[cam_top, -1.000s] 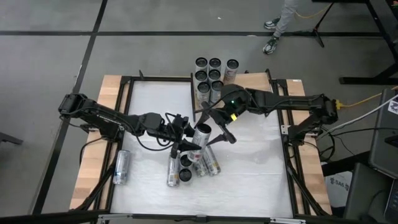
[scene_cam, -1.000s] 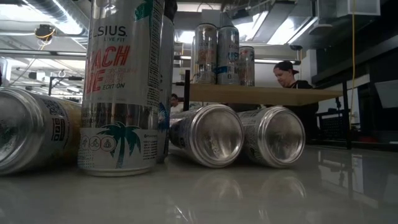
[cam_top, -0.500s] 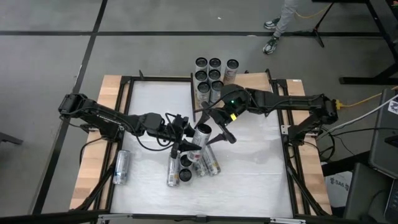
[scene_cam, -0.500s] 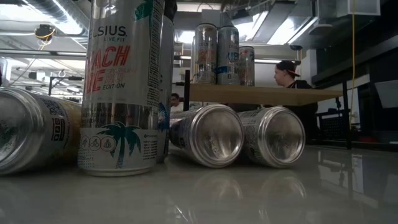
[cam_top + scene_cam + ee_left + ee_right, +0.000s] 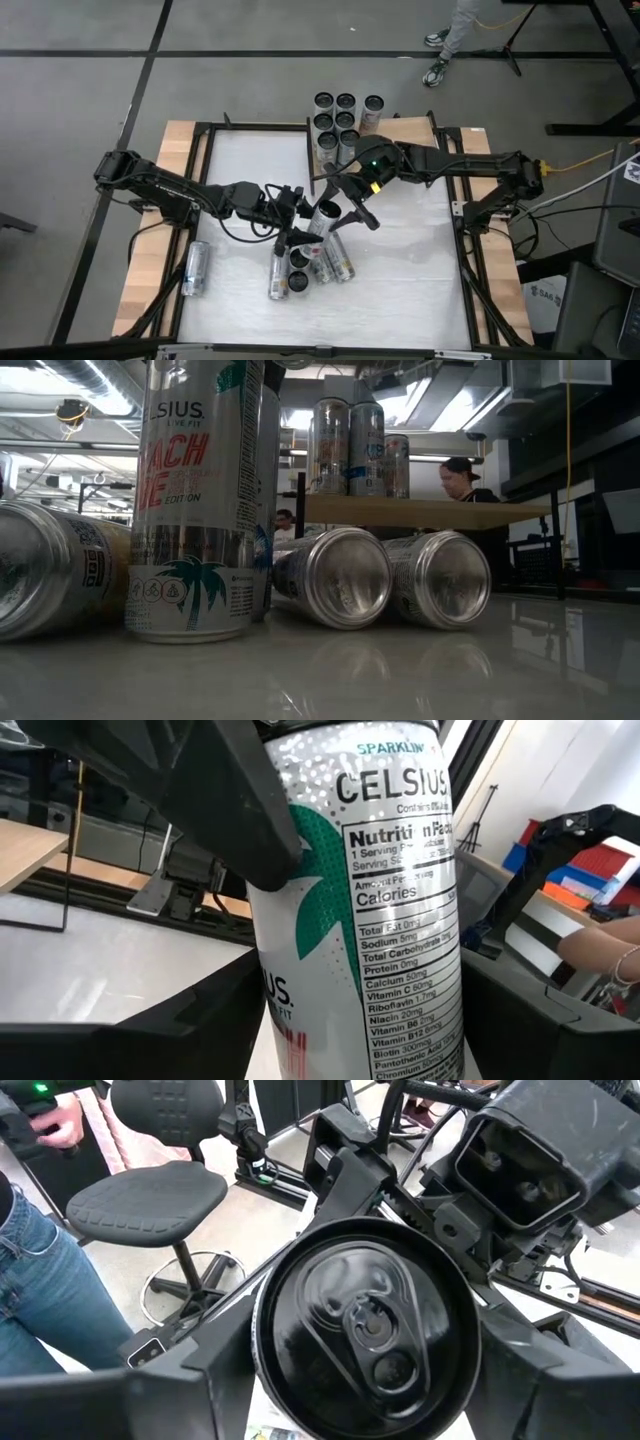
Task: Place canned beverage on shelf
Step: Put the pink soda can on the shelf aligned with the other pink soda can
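Several cans already stand on the shelf (image 5: 345, 125). Over the middle of the desk, the tilted can (image 5: 325, 215) is held in the air, right end effector (image 5: 343, 214) grasping it from above, left end effector (image 5: 300, 215) spread around it; shelving remains

L fingers (image 5: 296, 222) apparently released can (image 5: 325, 218).

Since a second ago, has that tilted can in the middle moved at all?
No. The tilted can is held at the same spot above the lying cans, with both grippers around it.
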`<action>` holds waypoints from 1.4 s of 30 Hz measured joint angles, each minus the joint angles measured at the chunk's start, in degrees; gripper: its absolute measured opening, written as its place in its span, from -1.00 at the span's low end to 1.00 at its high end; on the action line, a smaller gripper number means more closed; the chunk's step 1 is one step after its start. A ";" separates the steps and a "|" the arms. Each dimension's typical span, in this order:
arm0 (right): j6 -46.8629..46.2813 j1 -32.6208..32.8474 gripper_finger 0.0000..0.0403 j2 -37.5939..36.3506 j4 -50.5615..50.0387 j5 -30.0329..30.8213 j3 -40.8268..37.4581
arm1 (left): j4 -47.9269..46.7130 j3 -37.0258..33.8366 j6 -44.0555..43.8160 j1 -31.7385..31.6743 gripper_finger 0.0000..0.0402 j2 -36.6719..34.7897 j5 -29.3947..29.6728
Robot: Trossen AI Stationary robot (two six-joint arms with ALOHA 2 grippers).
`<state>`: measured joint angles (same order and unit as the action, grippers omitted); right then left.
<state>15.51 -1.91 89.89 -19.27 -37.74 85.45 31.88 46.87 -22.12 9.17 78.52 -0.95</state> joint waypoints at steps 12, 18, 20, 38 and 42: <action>-0.26 -0.04 0.27 0.00 -0.71 0.17 -0.04 | -1.90 0.02 0.00 0.02 0.41 -0.02 3.05; -0.26 -0.02 0.27 0.00 -1.69 3.67 -0.07 | -4.92 0.04 -4.47 -0.19 0.41 -0.07 5.10; -0.26 -0.02 0.26 0.00 -2.22 4.34 -0.07 | -5.16 0.09 -3.42 -0.24 0.41 -0.07 4.76; -0.46 0.17 0.27 -1.19 -8.83 19.88 -0.04 | -9.18 0.09 -5.03 -0.39 0.41 -0.04 12.06; -1.88 0.17 0.27 -2.54 -11.63 24.18 -0.04 | -10.08 0.17 -5.10 -0.48 0.41 -0.04 14.58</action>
<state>13.62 -1.74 87.35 -30.89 -13.56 85.41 21.80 47.05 -27.22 8.69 78.48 13.63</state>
